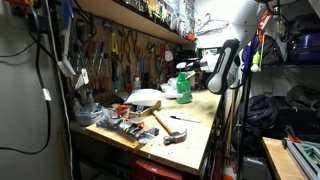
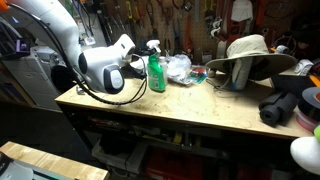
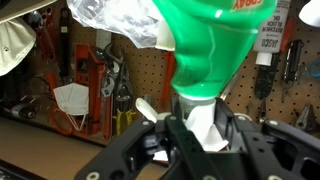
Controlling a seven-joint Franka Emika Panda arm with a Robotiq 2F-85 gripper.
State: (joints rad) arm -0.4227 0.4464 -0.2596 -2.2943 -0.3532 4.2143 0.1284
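Gripper (image 3: pixel 200 125) fills the bottom of the wrist view, jaws pinched on the white neck of the green spray bottle (image 3: pixel 212 50). The neck sits dead centre between the fingers (image 3: pixel 178 135), and the green body widens away from them toward the top of the frame.

In both exterior views the gripper (image 2: pixel 143 68) comes in sideways at the bottle (image 2: pixel 157 72), which stands upright. Bottle (image 1: pixel 184 88) is near the back edge of the worktop (image 2: pixel 180 108), at the end where the arm stands. Can't tell if its base touches the worktop or hangs just off it.

A clear plastic bag (image 2: pixel 178 67) lies just beside the bottle on the side away from the gripper. A wide-brim hat (image 2: pixel 250 52) sits well apart, further along the back edge. A hammer (image 1: pixel 168 128) lies near the front edge, well apart from the bottle. A pegboard (image 3: pixel 90 70) with hung tools runs behind the worktop, with a white face mask (image 3: pixel 72 100) on it.
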